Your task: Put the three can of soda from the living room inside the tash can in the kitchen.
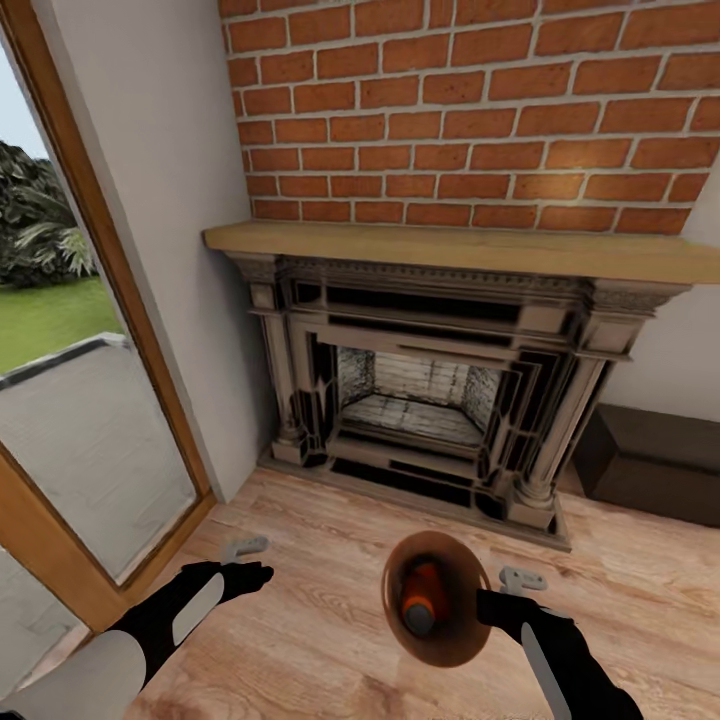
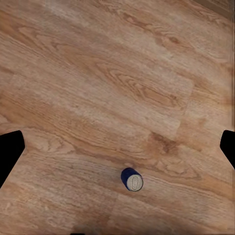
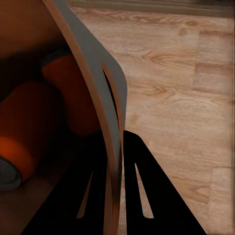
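My right gripper (image 1: 492,603) is shut on the rim of the copper-brown tash can (image 1: 400,585), holding it tipped above the wood floor. An orange can of soda (image 1: 424,596) lies inside it. The right wrist view shows two orange cans (image 3: 73,93) (image 3: 19,132) in the bin, with the bin wall (image 3: 93,73) clamped between the fingers (image 3: 142,191). The dark blue can of soda (image 2: 132,179) stands upright on the planks in the left wrist view, below and between the spread fingertips (image 2: 10,152). My left gripper (image 1: 255,562) hangs open and empty above the floor.
This is the living room. An ornate fireplace (image 1: 430,400) under a wooden mantel (image 1: 460,250) and red brick chimney (image 1: 480,110) stands straight ahead. A glass door with a wood frame (image 1: 110,300) is at the left. A dark low box (image 1: 650,460) sits at the right.
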Motion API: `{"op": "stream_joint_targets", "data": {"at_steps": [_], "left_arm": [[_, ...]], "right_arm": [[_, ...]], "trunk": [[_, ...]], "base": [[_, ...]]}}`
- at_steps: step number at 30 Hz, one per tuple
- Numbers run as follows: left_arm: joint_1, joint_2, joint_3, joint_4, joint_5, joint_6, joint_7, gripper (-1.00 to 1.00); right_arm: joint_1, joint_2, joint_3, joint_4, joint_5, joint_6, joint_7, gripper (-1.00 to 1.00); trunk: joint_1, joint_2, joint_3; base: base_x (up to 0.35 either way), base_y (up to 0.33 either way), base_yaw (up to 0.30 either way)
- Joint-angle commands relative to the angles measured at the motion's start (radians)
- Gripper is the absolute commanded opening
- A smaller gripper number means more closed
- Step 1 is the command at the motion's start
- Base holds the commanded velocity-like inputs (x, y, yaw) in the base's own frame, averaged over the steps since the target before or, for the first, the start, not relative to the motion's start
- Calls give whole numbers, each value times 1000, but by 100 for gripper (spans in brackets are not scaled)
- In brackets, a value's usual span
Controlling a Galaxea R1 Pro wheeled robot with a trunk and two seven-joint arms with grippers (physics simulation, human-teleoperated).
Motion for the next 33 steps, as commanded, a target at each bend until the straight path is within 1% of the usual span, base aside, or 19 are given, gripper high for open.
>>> {"op": "stream_joint_targets", "data": {"at_steps": [1,15,25,33], "left_arm": [[0,0,0,0,0,0,0,100],[0,-1,0,0,0,0,0,100],[0,-1,0,0,-1,0,1,100],[0,-1,0,0,-1,-1,1,100]], "right_arm": [[-1,0,0,-1,-12,0,7,-100],[-1,0,0,-1,-12,1,7,-100],[0,0,0,-1,-12,1,7,-100],[-1,0,0,-1,-11,1,17,-100]], "trunk": [[0,0,1],[0,0,11],[0,0,18],[0,0,23]], "base": [[0,12,-300],[-2,6,-300],[-96,107,-300],[-27,30,-300]]}}
